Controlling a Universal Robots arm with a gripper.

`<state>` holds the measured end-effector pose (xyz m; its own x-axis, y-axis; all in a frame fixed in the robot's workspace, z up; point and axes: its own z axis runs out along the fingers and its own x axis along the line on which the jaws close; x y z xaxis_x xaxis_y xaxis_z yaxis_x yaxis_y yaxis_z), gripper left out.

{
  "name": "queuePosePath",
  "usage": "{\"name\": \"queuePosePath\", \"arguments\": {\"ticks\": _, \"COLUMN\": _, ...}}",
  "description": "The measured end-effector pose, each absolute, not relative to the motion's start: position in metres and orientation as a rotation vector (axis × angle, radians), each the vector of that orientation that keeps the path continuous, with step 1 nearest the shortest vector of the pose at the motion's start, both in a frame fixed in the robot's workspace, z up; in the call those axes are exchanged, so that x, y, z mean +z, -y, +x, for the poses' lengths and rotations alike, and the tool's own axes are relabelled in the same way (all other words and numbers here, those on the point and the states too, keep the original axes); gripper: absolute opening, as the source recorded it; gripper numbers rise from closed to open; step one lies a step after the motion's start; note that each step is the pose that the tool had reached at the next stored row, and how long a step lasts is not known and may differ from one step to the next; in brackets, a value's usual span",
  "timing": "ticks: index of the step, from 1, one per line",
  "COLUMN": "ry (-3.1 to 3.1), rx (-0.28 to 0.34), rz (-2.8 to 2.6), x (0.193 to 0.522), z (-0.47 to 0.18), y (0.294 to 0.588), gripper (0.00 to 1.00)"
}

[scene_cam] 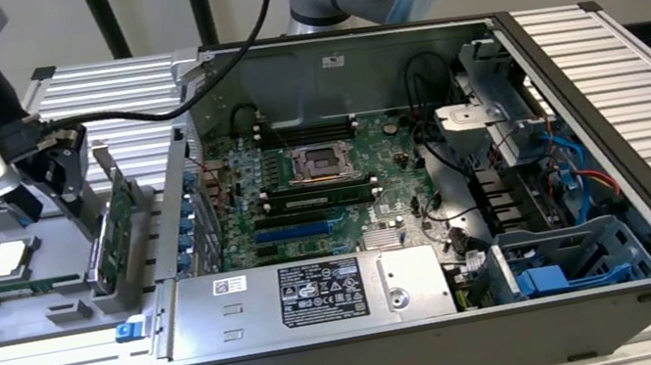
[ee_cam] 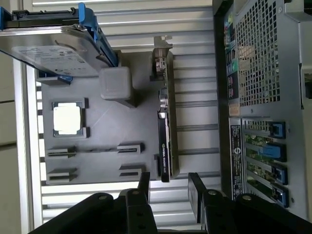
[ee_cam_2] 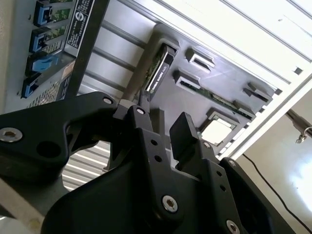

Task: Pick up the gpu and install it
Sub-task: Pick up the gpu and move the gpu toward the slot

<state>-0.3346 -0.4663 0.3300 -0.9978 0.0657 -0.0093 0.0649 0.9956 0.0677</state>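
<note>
The gpu (scene_cam: 108, 229) stands on edge in a slot of the grey parts tray (scene_cam: 6, 330), at the exterior view's left beside the open computer case (scene_cam: 439, 223). Its green board faces the case and its silver bracket points up. My gripper (scene_cam: 62, 172) hangs just above the card's near end, open with nothing held. In both wrist views the black fingers straddle empty air, with the gpu (ee_cam: 165, 141) (ee_cam_2: 158, 73) a short way ahead of the gripper (ee_cam: 169, 190) (ee_cam_2: 163, 129) and in line with the gap.
The tray also holds a square processor (scene_cam: 5, 258) (ee_cam: 67, 118), a narrow memory stick (scene_cam: 25, 287) and a silver hard drive with blue rails (ee_cam: 53, 46). Inside the case lie the motherboard (scene_cam: 315, 194) with blue slots and a power supply (scene_cam: 305, 295). Ribbed aluminium tabletop (scene_cam: 628, 92) surrounds everything.
</note>
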Motion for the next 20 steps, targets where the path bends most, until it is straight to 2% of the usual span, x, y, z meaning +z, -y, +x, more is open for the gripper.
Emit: {"name": "queuePosePath", "arguments": {"ticks": 20, "ry": -3.127, "rx": 0.105, "rz": 0.098, "x": 0.317, "z": -0.333, "y": 0.464, "gripper": 1.00}}
